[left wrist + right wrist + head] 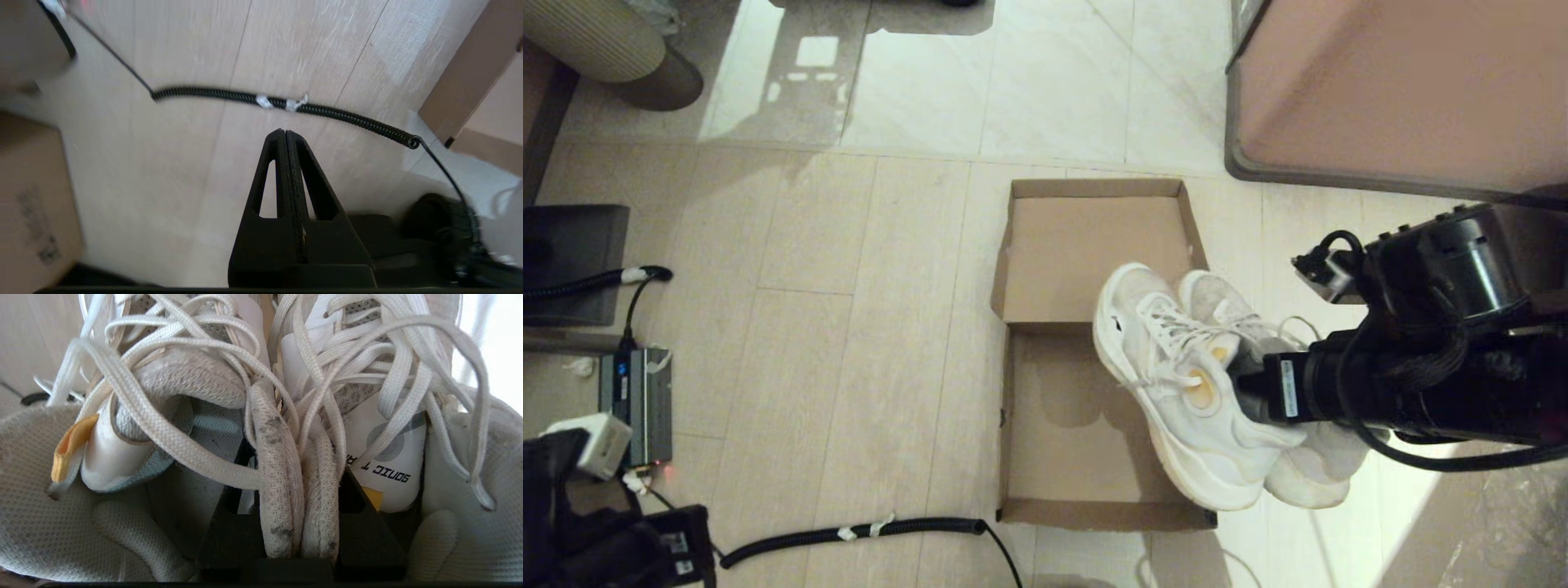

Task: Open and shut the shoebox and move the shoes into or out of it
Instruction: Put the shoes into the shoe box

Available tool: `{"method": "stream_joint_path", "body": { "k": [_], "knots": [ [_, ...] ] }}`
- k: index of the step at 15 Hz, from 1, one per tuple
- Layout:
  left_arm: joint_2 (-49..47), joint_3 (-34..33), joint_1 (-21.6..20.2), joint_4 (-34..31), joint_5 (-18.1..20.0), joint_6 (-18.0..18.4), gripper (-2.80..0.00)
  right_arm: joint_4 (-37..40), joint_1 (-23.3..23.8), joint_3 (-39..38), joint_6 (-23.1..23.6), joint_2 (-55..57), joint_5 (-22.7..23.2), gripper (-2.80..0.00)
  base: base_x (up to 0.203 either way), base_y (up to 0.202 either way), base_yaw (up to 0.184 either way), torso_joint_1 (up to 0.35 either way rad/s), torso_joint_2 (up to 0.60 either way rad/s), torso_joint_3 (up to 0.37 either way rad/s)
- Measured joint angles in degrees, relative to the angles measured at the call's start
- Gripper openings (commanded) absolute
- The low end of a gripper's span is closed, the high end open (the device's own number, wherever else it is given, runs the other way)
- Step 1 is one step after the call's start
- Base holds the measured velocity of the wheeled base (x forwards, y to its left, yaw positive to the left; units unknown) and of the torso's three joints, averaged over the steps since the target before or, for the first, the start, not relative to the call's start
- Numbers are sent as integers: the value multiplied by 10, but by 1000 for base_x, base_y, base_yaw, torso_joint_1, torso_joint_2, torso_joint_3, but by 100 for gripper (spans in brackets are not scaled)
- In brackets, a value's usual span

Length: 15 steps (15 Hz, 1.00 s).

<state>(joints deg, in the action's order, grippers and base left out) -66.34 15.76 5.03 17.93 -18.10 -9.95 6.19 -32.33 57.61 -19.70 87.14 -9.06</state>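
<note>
The brown cardboard shoebox (1058,457) lies open on the floor, its lid (1086,245) folded flat on the far side, and its base holds nothing. The pair of white sneakers (1188,392) hangs tilted over the box's right edge, toes toward the lid. My right gripper (1245,384) reaches in from the right. In the right wrist view my right gripper (292,473) is shut on the two inner collars of the shoes (282,457), pinched together amid loose laces. My left gripper (284,134) is held high at the near left, shut on nothing, with a shoebox corner (461,90) beyond it.
A large pinkish-brown cabinet (1405,82) stands at the far right. A coiled black cable (849,532) runs along the floor before the box. A grey power unit (637,400) and a dark mat (572,261) lie at the left. Another cardboard box (32,204) sits beside my left arm.
</note>
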Motion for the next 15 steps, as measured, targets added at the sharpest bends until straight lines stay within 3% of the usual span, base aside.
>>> {"method": "stream_joint_path", "body": {
  "k": [5, 15],
  "knots": [
    [5, 17, 1, -1, 2, 33, -280, -41, -35, 4, -30, 62, -7, -280, 0, 0, 0, 0, 0, 0],
    [0, 24, 2, 1, 12, 35, -280, -44, -90, 25, -53, 148, -48, -280, 0, 0, 0, 0, 0, 0]
  ]
}}
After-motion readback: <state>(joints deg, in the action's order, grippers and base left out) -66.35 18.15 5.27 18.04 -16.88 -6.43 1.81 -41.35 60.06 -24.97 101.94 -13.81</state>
